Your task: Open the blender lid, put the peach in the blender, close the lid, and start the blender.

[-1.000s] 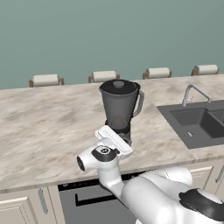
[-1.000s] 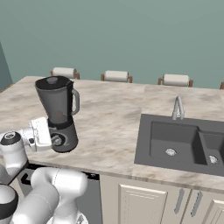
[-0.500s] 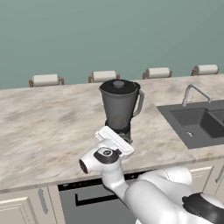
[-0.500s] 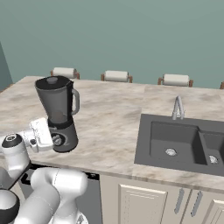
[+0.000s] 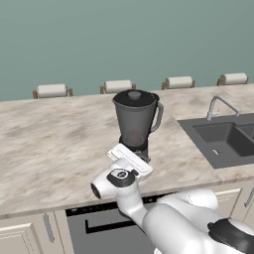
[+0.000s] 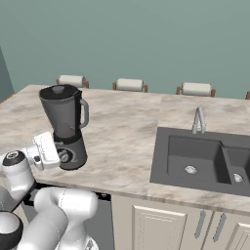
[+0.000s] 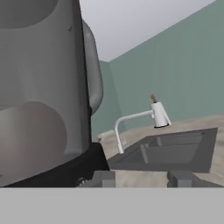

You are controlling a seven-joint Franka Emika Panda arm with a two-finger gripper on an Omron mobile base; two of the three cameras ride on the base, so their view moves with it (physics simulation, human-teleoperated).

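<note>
Right base view: lid (image 6: 60, 90) on blender (image 6: 66, 127), gripper (image 6: 57, 154) open, holding nothing, at its dial; judge best push squarely, without shoving the base

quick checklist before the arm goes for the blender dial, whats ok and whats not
1. Blender lid seated on the jar: ok, it covers the top in both base views.
2. Peach inside the jar: ok, a rounded shape shows low through the smoky wall.
3. Blender upright on the counter: ok.
4. Gripper open and empty: ok, nothing between the tips in the hand view.
5. Gripper lined up on the dial: cannot tell; the hand sits beside the base, contact is hidden.
6. Blender running: cannot tell.
</note>
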